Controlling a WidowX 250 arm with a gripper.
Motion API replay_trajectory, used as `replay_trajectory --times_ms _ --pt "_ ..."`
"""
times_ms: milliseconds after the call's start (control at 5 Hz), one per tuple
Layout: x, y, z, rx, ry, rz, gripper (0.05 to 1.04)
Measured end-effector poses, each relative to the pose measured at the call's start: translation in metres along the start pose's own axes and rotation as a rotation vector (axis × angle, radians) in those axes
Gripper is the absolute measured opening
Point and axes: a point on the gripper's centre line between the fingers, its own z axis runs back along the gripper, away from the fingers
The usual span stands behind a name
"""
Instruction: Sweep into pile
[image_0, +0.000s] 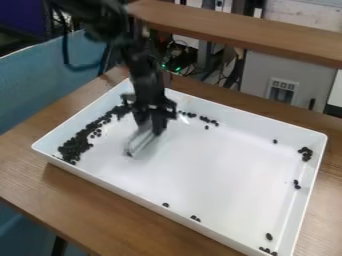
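- White tray (207, 172): taken as landmark, laid on a wooden surface (87, 197).
- Dark beans (75, 146): massed along the tray's left side; stragglers strewn by its back, right and front walls.
- Gripper (152, 124): placed over the tray's left half, a pale flat sweeper (139, 143) clasped in its jaws (outline blurred).
- Step in hand: gathering, judged partly done.
- Next move: sweeper to be set beyond the stragglers, which should be pushed toward the tray's left side.

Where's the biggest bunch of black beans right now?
In the camera view, the biggest bunch of black beans lies inside the white tray, near its left corner.
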Motion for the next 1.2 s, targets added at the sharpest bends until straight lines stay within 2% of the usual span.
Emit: replay_trajectory --times_ms 200,400,600,800,1000,1200 --pt "0.004 0.007 -0.006 0.04 -0.044 -0.018 0.458" --pt "0.003 0.006 -0.006 0.041 -0.044 -0.041 0.75" --pt "-0.005 0.003 -0.001 0.032 -0.021 -0.052 0.989" --pt "0.002 -0.017 0.025 0.051 0.038 -0.067 1.003" --pt "0.008 -0.068 0.054 0.06 0.068 -0.207 1.001" --pt "-0.006 -0.123 0.063 0.048 0.142 -0.36 1.001"
